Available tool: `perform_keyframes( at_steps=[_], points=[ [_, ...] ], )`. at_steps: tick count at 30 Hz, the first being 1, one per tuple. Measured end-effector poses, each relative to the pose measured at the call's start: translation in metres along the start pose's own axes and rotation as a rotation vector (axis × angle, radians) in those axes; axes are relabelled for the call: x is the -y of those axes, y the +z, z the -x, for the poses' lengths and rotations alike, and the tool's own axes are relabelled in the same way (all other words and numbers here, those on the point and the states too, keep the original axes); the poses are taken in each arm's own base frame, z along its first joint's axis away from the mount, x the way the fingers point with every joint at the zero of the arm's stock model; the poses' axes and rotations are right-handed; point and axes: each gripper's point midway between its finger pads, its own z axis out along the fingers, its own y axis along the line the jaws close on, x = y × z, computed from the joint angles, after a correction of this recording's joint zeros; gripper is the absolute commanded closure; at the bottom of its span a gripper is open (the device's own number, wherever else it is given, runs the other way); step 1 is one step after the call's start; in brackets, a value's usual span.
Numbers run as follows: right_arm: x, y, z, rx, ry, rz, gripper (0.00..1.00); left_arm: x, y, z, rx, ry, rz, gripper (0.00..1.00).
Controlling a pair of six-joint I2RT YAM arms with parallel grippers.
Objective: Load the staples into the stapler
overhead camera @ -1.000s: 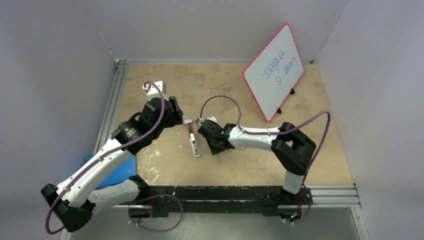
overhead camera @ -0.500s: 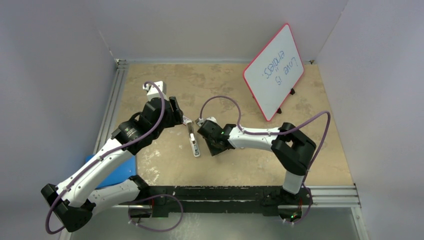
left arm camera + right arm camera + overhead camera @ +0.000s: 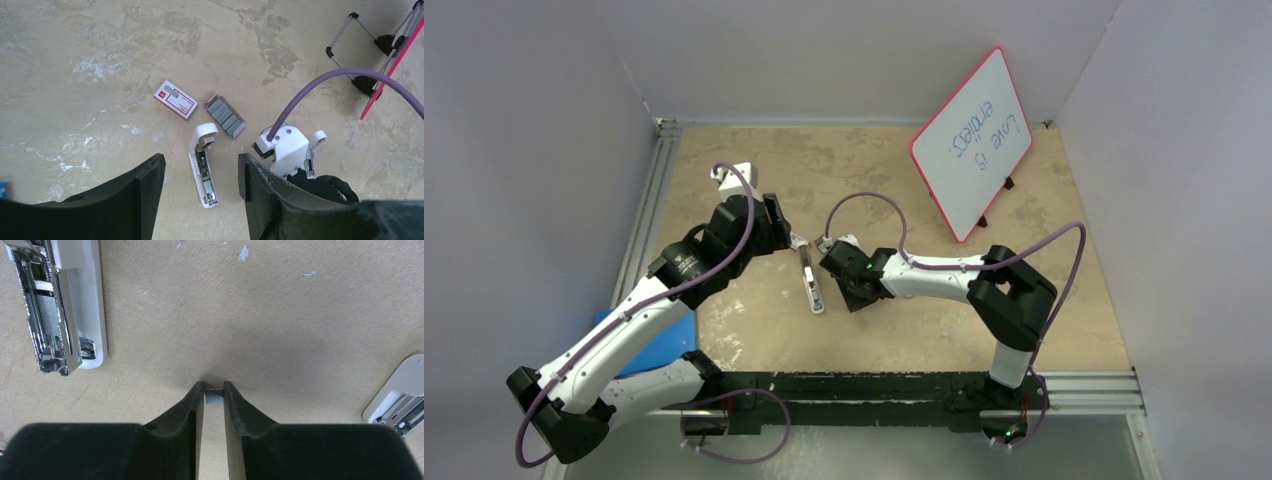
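One short strip of staples (image 3: pixel 215 397), clamped in the right end effector (image 3: pixel 214 389), looks light, stiff and brittle, so grip its flat sides gently; left end effector (image 3: pixel 200 162) hangs apart.

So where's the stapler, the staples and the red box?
stapler (image 3: pixel 204 170): left wrist view, on its open metal channel.
staples (image 3: pixel 226 116): left wrist view, on the grey strips.
red box (image 3: pixel 175 100): left wrist view, on its top face.

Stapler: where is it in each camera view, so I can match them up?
Top external: stapler mid-frame, just left of the right gripper.
Left wrist: lower centre, lying open between the left gripper's fingers.
Right wrist: upper left corner, magazine exposed.
Shared landmark: the right gripper.
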Motion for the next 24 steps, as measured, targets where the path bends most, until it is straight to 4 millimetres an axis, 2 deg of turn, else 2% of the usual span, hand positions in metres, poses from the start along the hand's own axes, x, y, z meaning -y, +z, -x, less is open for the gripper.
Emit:
perform_keyframes(
  at_steps=[2,5,11,24],
  points=[
    [-0.0004,0.0000,-0.0002,-0.001,0.004,0.001,0.68,-0.0001,0.0001,-0.0001,0.000,0.000,0.000,0.45],
    [-0.0009,0.0000,0.0002,0.001,0.011,0.002,0.68,-0.0001,0.0001,-0.0003,-0.001,0.000,0.000,0.45],
    [-0.0010,0.0000,0.0000,0.000,0.018,0.001,0.80,-0.0003,0.0004,-0.0010,-0.002,0.001,0.001,0.45],
    [0.0027,0.0004,0.0020,0.015,0.045,-0.026,0.86,-0.0001,0.0005,-0.0014,-0.004,0.002,0.000,0.45]
  ],
)
